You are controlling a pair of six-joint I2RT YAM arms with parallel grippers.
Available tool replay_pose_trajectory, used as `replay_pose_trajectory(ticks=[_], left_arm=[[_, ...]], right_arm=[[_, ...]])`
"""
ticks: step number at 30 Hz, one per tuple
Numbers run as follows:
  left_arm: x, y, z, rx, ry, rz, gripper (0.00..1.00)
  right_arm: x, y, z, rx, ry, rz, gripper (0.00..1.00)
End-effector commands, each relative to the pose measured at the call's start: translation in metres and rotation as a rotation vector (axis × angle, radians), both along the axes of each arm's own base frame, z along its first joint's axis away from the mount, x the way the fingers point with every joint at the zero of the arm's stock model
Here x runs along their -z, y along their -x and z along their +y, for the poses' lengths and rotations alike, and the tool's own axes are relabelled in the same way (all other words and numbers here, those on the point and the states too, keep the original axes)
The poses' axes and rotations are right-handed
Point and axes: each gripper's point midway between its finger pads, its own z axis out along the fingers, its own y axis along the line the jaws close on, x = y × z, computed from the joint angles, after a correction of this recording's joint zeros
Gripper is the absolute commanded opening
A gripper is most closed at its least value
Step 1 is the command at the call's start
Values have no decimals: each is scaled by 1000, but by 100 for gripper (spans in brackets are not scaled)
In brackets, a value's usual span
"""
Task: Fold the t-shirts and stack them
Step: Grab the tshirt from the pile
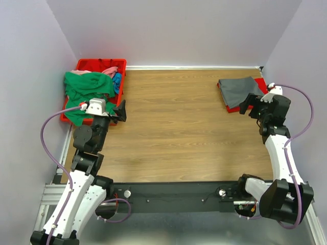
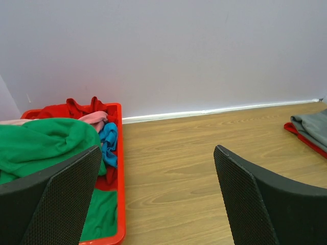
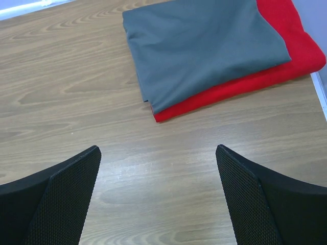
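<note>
The left gripper [image 1: 121, 111] and right gripper [image 1: 249, 104] are gaping wide, empty. At ten o'clock the green t-shirt [image 1: 87, 87] is spilling over the red bin [image 1: 102, 63], tangled with others — a grab could be dragging several out; the grey t-shirt [image 1: 238, 90] is lying folded at two o'clock.

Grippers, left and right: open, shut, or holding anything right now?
Left gripper: open, holding nothing.
Right gripper: open, holding nothing.
</note>
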Motion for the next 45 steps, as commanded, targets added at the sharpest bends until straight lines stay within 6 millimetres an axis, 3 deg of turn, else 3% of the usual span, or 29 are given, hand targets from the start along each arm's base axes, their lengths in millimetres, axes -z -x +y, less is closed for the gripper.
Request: replay_pose_trajectory(ticks=[1, 7, 14, 18, 23, 24, 27, 29, 33, 35, 37, 38, 39, 40, 42, 45], left_arm=[[-3, -1, 4, -28, -2, 0, 98], [-2, -2, 5, -35, 27, 10, 98], [-11, -13, 20, -104, 119, 38, 98], [-15, -37, 24, -91, 178, 133, 94], [-8, -67, 53, -174, 312, 259, 93], [4, -77, 74, -240, 332, 316, 93], [32, -98, 89, -269, 393, 439, 90], [36, -110, 98, -307, 444, 477, 87], [81, -136, 122, -449, 512, 629, 79], [85, -147, 128, -459, 531, 633, 76], [104, -160, 132, -470, 531, 676, 74], [100, -168, 136, -481, 532, 668, 73], [114, -176, 139, -491, 532, 698, 73], [110, -185, 142, -478, 521, 690, 71], [120, -200, 148, -491, 521, 710, 70], [132, -211, 156, -531, 521, 728, 70]], right_arm=[[-7, 3, -4, 21, 5, -31, 100], [-6, 6, 3, -32, 19, -36, 100], [9, 24, 45, -392, 143, -66, 100], [10, 31, 60, -504, 151, -77, 100], [15, 35, 66, -552, 137, -54, 100], [14, 37, 69, -569, 133, -57, 100], [14, 39, 71, -584, 132, -59, 100], [14, 40, 71, -585, 131, -55, 100], [17, 40, 72, -589, 121, -36, 100], [18, 41, 73, -597, 118, -29, 100], [20, 43, 75, -614, 111, -22, 100], [21, 45, 77, -628, 108, -22, 100], [22, 47, 81, -658, 110, -27, 100], [23, 50, 84, -673, 101, -22, 100], [23, 53, 86, -690, 94, -22, 100], [22, 54, 88, -700, 94, -24, 100]])
